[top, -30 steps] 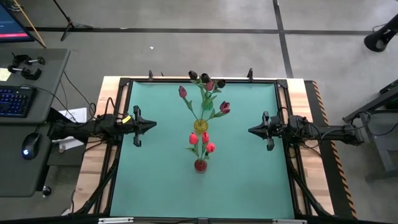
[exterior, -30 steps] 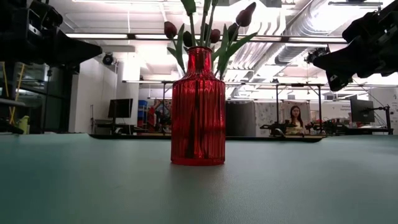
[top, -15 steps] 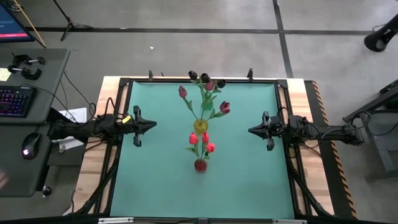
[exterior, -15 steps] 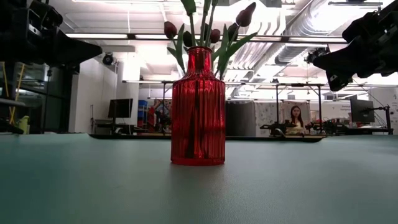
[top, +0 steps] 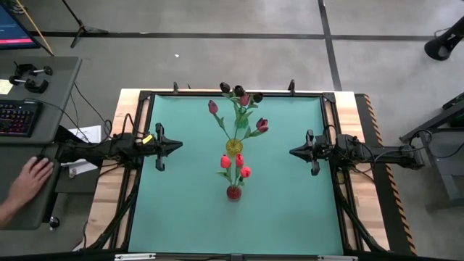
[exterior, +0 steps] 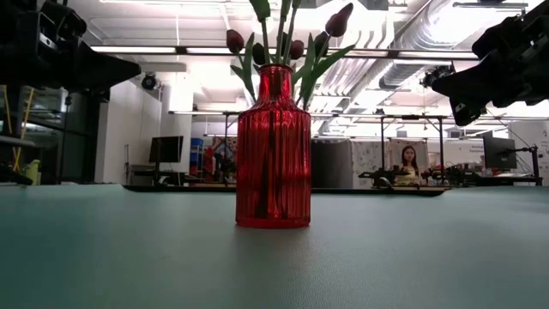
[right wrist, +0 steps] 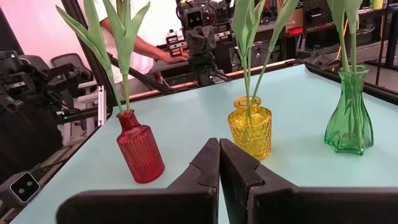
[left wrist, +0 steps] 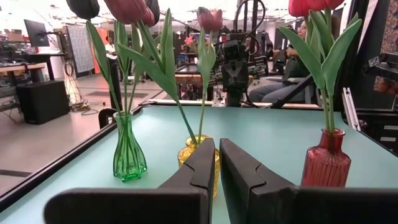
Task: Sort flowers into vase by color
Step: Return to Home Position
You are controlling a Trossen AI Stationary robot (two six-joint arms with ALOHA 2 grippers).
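Three vases stand in a row down the table's middle: a green one [left wrist: 129, 152] farthest, a yellow one [top: 233, 146] in the middle, and a red one [top: 233, 193] nearest. Each holds tulips by their stems. The near-black heads [top: 238, 90] rise from the green vase, the crimson heads [top: 262, 125] from the yellow and the red-pink heads [top: 239, 159] from the red. My left gripper [top: 179, 145] hovers shut left of the yellow vase. My right gripper [top: 291, 152] hovers shut to its right. Both point at the row, well apart from it.
Bare green mat lies on both sides of the vase row, bounded by a black frame [top: 145, 95] and wooden table edges. A desk with a keyboard [top: 14, 118] stands left of the table, and a person's hand [top: 29, 177] rests there. People sit in the room beyond.
Both arms and all the vases have kept still. A person's hand has come in from the left onto the desk beside the table, where the mouse lay.
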